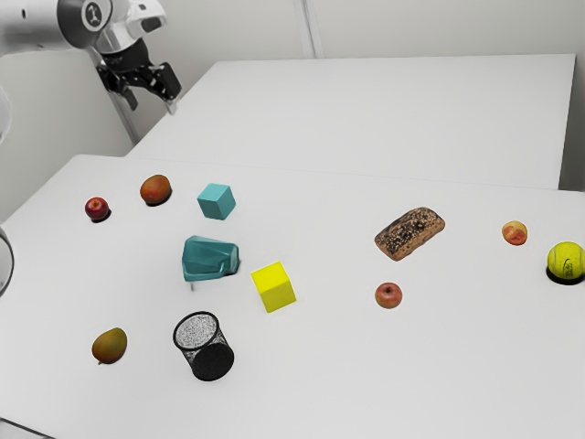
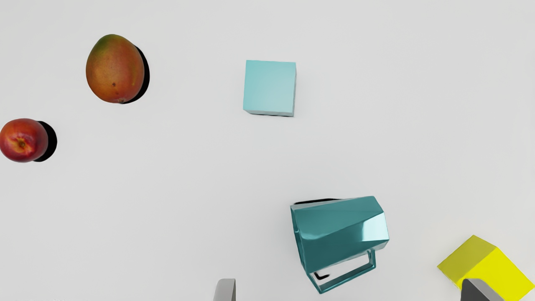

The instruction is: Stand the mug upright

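On the white table (image 2: 167,217), the teal mug (image 2: 340,234) lies on its side, mouth toward the near side and handle to the right, with a light-blue cube (image 2: 269,87) to its left and a yellow cube (image 2: 501,271) farther away. Nearer than the mug are a red fruit (image 2: 24,140) and, to that fruit's left, a mango (image 2: 115,69). The gripper (image 1: 152,105) has its fingers (image 2: 225,290) spread wide, holding nothing.

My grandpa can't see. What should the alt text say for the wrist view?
A teal mug lies on its side on a white table, its handle toward the robot's open fingers. A yellow block sits near the mug, and a light blue block, a mango and a small red fruit lie farther from the fingers.
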